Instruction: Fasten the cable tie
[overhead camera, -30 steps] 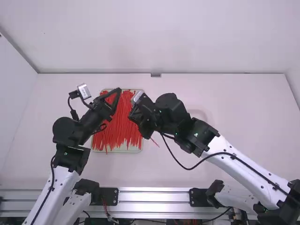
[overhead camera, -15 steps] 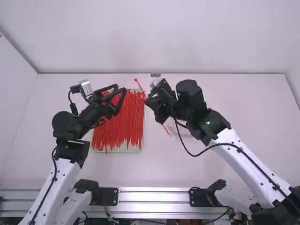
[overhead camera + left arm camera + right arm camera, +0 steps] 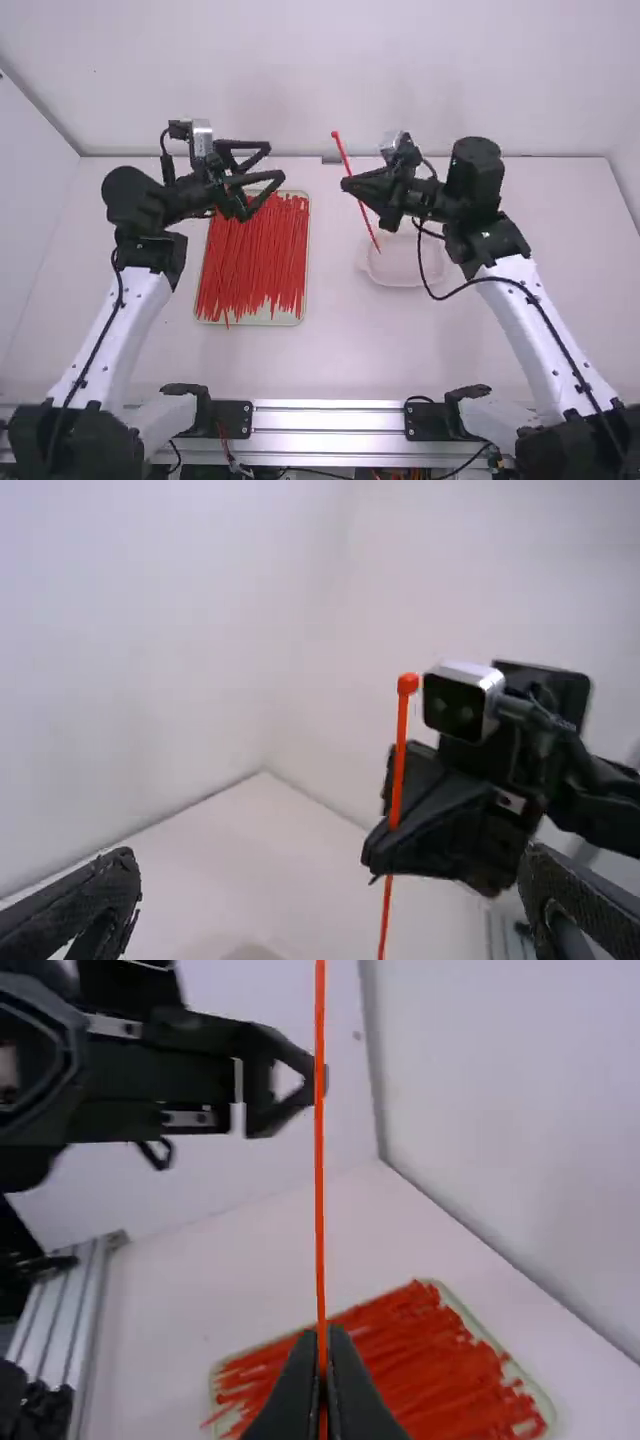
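Note:
One red cable tie (image 3: 342,160) stands nearly upright in the air, its head at the top. My right gripper (image 3: 348,186) is shut on its middle part, above the table between the tray and a clear dish. In the right wrist view the tie (image 3: 320,1160) rises straight from between my closed fingers (image 3: 300,1385). My left gripper (image 3: 272,163) hangs open above the tray's far edge, pointing toward the tie and a short way from it. The left wrist view shows the tie's head (image 3: 407,685) and the right gripper (image 3: 450,830) facing it.
A flat tray (image 3: 300,318) holds a pile of many red cable ties (image 3: 250,265) at the left-middle of the table. A clear shallow dish (image 3: 405,268) sits right of it, under the right arm. White walls close the table's back and left side.
Both grippers rose a little higher. The right one carried a single tie and swung right; the left one lifted and turned toward it, jaws apart.

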`<state>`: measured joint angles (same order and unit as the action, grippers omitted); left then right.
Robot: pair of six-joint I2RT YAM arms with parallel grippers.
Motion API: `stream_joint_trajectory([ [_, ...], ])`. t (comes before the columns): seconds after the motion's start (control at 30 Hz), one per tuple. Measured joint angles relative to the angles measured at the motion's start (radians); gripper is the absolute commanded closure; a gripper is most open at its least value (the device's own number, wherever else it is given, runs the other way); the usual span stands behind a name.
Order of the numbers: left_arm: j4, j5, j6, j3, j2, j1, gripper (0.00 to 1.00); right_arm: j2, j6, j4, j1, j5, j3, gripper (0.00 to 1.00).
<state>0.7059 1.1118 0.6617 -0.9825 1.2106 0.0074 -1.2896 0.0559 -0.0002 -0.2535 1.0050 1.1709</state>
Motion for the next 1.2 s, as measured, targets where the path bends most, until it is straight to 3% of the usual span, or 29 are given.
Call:
stream_joint_trajectory([
  [0.27, 0.386, 0.159, 0.092, -0.038, 0.101, -0.059, 0.01, -0.122, -0.152, 0.275, 0.006, 0.196, -0.002, 1.0],
  [0.7, 0.413, 0.096, 0.151, -0.039, 0.101, -0.096, 0.05, -0.139, -0.305, 0.466, -0.11, 0.25, -0.004, 1.0],
  [0.9, 0.573, 0.064, 0.264, -0.039, 0.101, -0.097, 0.2, -0.139, -0.352, 0.536, -0.142, 0.261, -0.004, 1.0],
  [1.07, 0.605, 0.038, 0.313, -0.039, 0.101, -0.109, 0.32, -0.139, -0.364, 0.56, -0.171, 0.261, -0.004, 1.0],
  [1.2, 0.602, 0.021, 0.333, -0.039, 0.101, -0.131, 0.53, -0.139, -0.383, 0.614, -0.197, 0.259, -0.004, 1.0],
])
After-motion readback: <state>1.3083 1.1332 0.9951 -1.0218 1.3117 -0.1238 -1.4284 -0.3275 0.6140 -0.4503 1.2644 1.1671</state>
